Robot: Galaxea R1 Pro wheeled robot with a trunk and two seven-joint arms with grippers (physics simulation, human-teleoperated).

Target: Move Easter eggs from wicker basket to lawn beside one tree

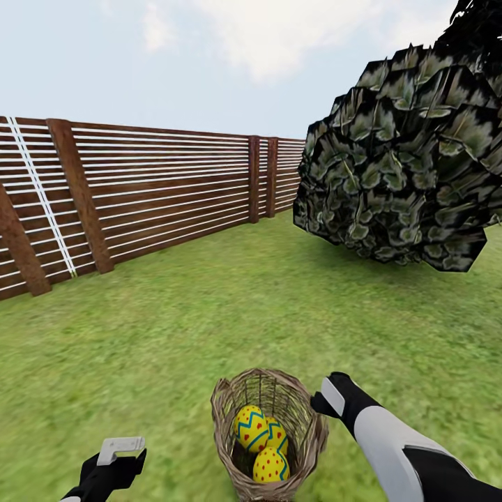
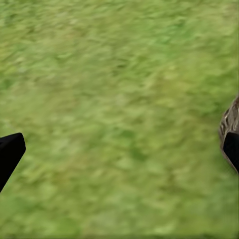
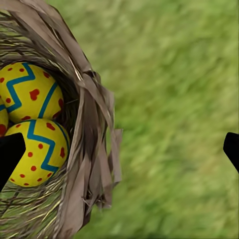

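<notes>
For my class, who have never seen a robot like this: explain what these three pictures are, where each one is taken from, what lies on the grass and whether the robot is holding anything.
These are simulator renders of a two-armed wheeled robot in a fenced garden. The big picture comes from a camera on its head, looking down over both arms. On the lawn stands a wicker basket holding three painted eggs. Behind are a wooden fence and dark tree foliage.

The other two come from cameras near each gripper. The left gripper hangs over bare grass beside the basket, open and empty. The right gripper is also open: its wrist camera shows one black fingertip over the eggs and the other over grass, so it straddles the basket's rim. Nothing is held yet.
</notes>
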